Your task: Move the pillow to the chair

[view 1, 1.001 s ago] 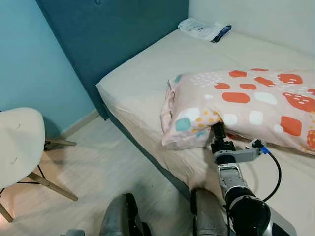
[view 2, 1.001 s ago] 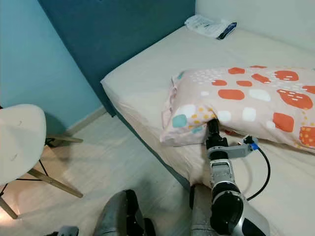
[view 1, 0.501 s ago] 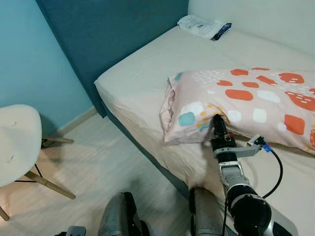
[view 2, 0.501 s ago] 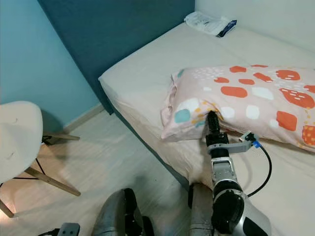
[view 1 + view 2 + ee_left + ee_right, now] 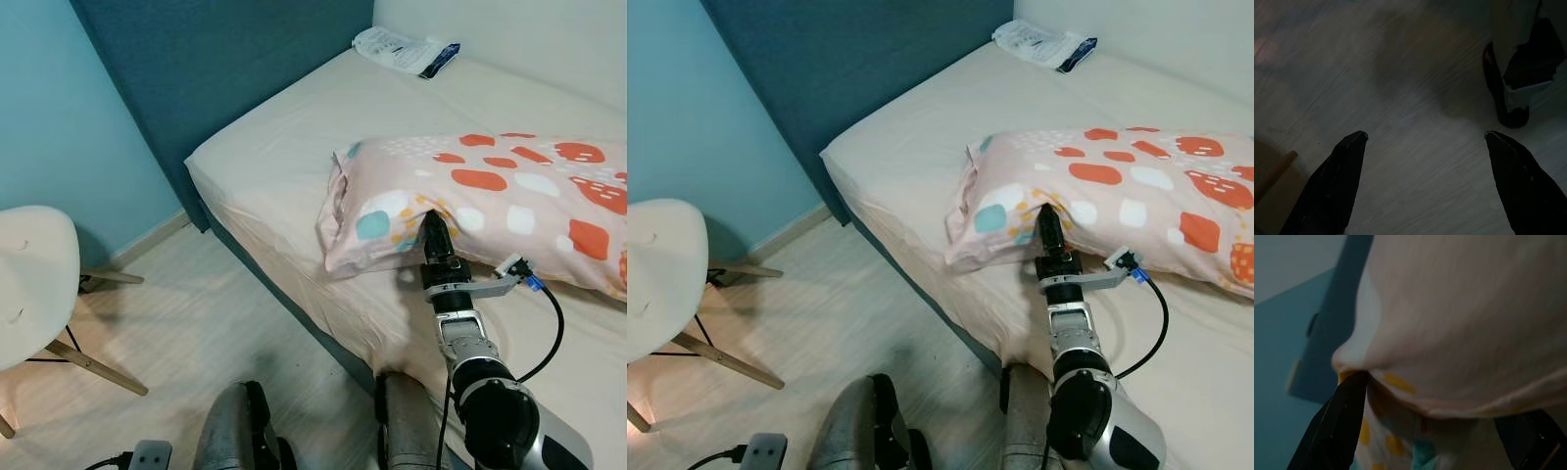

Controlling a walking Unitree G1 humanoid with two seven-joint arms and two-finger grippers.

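Note:
The pillow [image 5: 509, 201], pale pink with orange, white and teal patches, lies on the bed [image 5: 294, 147] near its front edge. My right gripper [image 5: 431, 227] is pushed into the pillow's near side, close to its left end. In the right wrist view the gripper [image 5: 1449, 396] is open, and pillow fabric [image 5: 1459, 323] bulges between the spread fingers. The white chair [image 5: 29, 284] with wooden legs stands on the floor at the far left. In the left wrist view my left gripper [image 5: 1425, 142] hangs open over the pale floor.
A white packet [image 5: 402, 51] lies at the bed's far side by the wall. A dark blue headboard [image 5: 225, 59] rises behind the bed. My own legs [image 5: 235, 431] stand on the wood floor [image 5: 196, 313] between chair and bed.
My right gripper has moved mainly up against the pillow's near side, denting the fabric around it. The camera has shifted slightly.

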